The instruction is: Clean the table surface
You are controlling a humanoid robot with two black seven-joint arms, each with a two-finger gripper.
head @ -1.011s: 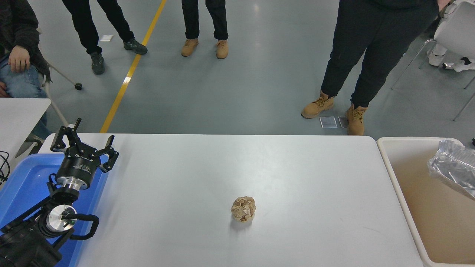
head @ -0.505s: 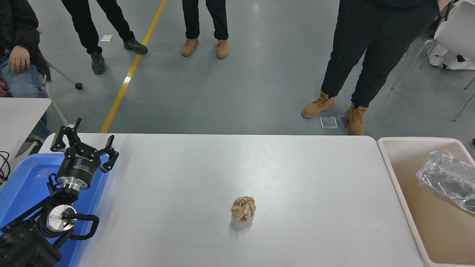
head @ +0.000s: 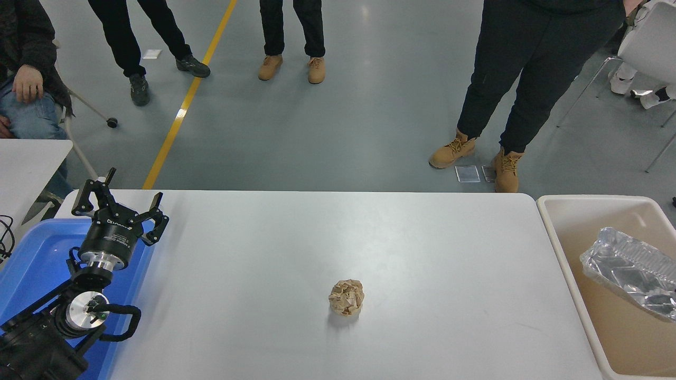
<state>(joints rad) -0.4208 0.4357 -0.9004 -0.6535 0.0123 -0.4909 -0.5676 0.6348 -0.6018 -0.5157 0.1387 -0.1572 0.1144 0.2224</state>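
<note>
One left tool (head: 117, 203) open, table surface (head: 422, 253) rightward

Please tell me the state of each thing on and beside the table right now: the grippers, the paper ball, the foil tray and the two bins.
left gripper: open, holding nothing, parked above the blue bin's edge.
right gripper: not in view.
crumpled brown paper ball: lying on the table surface, untouched.
foil tray: crumpled, tilted, held over the beige bin.
beige bin: open, no contents visible.
blue bin: open, no contents visible.
</note>
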